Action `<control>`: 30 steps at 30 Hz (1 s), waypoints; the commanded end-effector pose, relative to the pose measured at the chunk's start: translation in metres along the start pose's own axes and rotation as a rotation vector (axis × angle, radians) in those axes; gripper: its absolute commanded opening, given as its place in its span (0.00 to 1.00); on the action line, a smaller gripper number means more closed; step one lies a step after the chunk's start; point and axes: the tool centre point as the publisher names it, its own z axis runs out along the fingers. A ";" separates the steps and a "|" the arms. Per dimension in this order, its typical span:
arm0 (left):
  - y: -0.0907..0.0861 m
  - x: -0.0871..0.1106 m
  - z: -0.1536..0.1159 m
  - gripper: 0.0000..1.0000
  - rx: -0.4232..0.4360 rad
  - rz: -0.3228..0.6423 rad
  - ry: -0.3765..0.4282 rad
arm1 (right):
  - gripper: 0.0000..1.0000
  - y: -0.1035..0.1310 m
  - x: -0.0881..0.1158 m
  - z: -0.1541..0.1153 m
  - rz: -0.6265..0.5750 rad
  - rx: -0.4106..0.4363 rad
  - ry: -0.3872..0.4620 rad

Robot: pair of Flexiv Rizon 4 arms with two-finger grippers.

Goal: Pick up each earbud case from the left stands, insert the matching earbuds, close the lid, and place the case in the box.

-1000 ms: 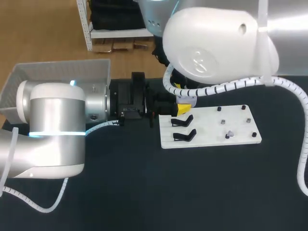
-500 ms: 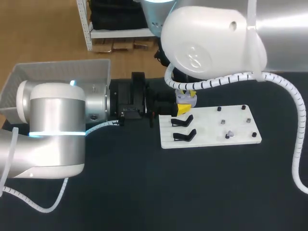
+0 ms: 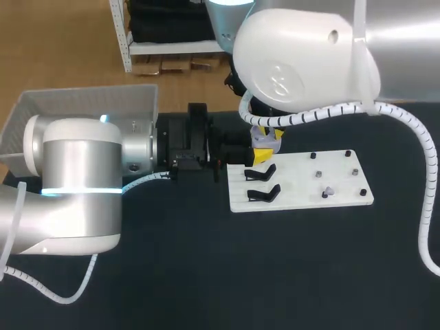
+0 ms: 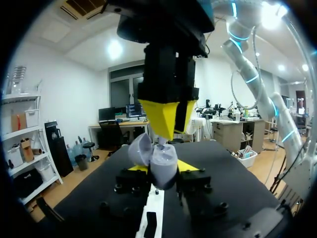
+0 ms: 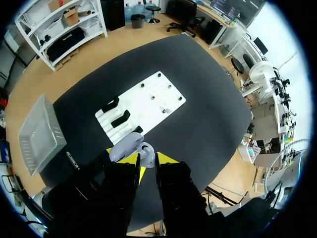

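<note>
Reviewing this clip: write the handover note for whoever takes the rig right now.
Left gripper: shut on the open lavender earbud case, beside the white board and its stands.
Right gripper: just above the case; gripping something small.
One earbud sits on the board's peg side; the visible stands are bare.
Done: case picked up, lid open.
To do: finish inserting earbuds, close lid, place case in the box.

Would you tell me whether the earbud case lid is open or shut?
Open: the lid stands swung away from the earbud case body.
</note>
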 end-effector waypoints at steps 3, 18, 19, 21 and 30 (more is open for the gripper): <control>-0.002 0.002 0.001 0.00 -0.013 0.005 -0.009 | 0.00 0.001 -0.001 0.003 0.001 -0.003 0.001; -0.002 0.002 0.001 0.00 -0.013 0.005 -0.009 | 0.00 0.003 0.002 0.014 -0.006 0.005 0.010; -0.002 0.002 0.001 0.00 -0.013 0.005 -0.009 | 0.00 0.003 0.002 0.015 -0.002 0.005 0.017; -0.002 0.002 0.001 0.00 -0.013 0.005 -0.009 | 0.00 0.002 0.002 0.017 0.001 0.005 0.020; -0.002 0.002 0.001 0.00 -0.013 0.005 -0.009 | 0.32 0.001 0.002 0.017 0.007 0.003 0.021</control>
